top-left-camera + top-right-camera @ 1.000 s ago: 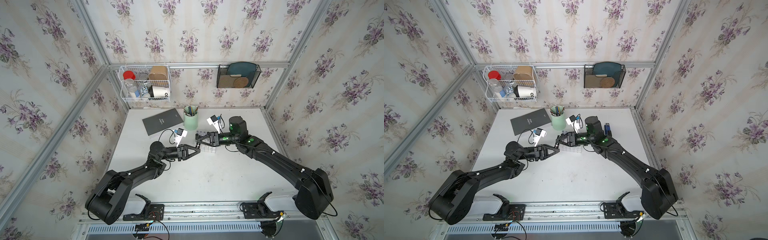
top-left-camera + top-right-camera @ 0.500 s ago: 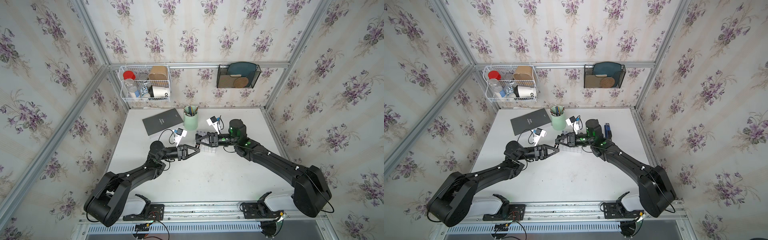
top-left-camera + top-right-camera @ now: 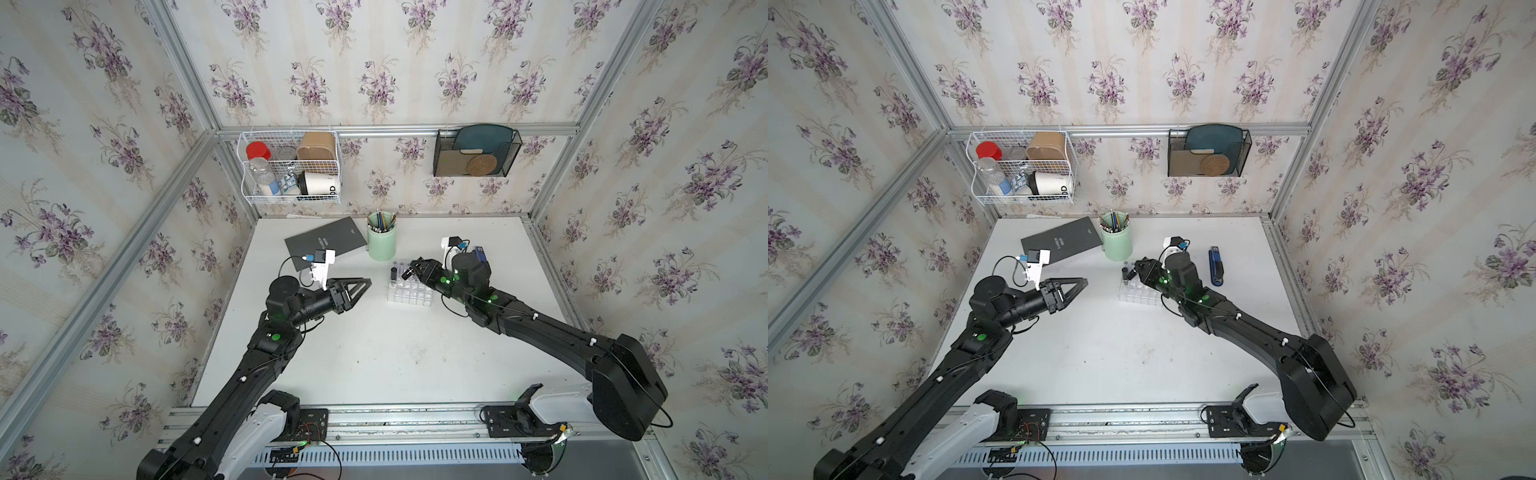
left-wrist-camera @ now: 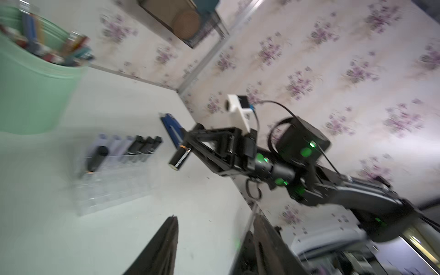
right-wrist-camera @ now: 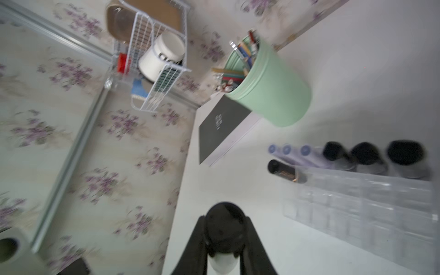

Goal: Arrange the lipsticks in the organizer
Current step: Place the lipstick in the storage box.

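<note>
Left of centre in both top views, the left gripper (image 3: 360, 287) hangs over bare table, jaws parted and empty. Right of it, mid-frame, sits the organizer (image 3: 409, 296). Its far row holds three lilac tubes (image 5: 287, 150) and three black tubes (image 5: 364, 152), and a lone tube (image 3: 393, 274) stands at the next row's left end. Over the organizer's far edge the right gripper (image 3: 412, 272) clamps a tilted lipstick (image 4: 179, 157). None lies loose, so this looks like the final placement. Next: upright it over an empty cell, lower, release.
</note>
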